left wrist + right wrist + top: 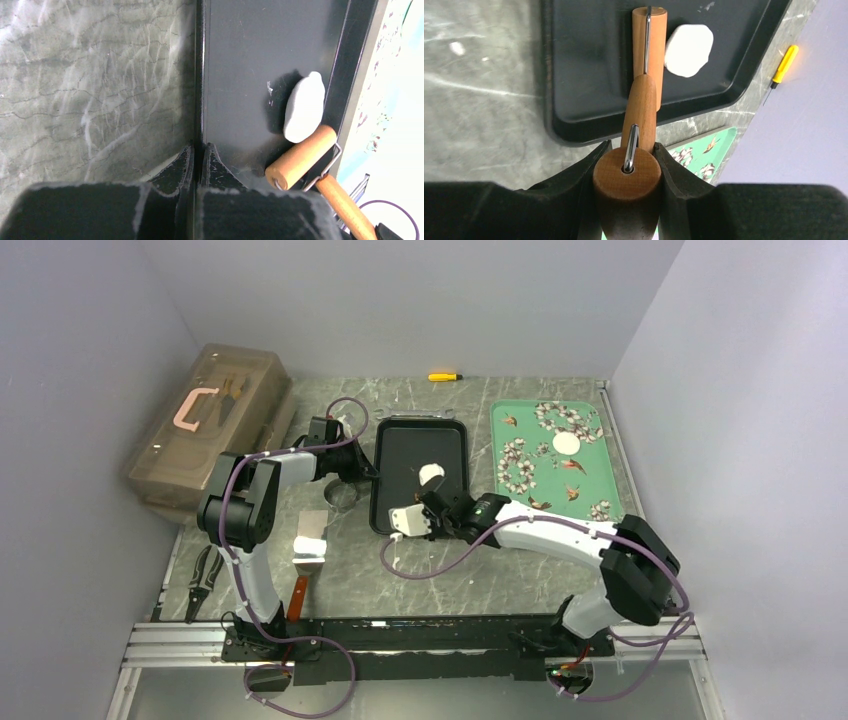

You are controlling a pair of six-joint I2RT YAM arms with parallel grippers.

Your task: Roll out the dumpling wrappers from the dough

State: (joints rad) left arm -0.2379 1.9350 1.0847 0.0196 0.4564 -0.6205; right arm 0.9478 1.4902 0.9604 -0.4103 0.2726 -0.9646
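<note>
The dough [431, 473] is a small white lump, slightly flattened, lying on the black tray [400, 450]. My right gripper [632, 145] is shut on the handle of the wooden roller [650, 50], whose drum rests on the tray against the dough's [689, 50] side. My left gripper [197, 147] is shut on the black tray's left rim [199, 75], one finger on each side of it. The dough [304, 106] and roller [301, 156] lie to its right. One round dumpling wrapper [566, 444] lies on the green flowered tray [590, 495].
A brown toolbox [210, 420] stands at the back left. A scraper [310, 545] and pliers [205, 580] lie near the left arm's base. A yellow screwdriver [445, 376] lies by the back wall. Walls close in on both sides.
</note>
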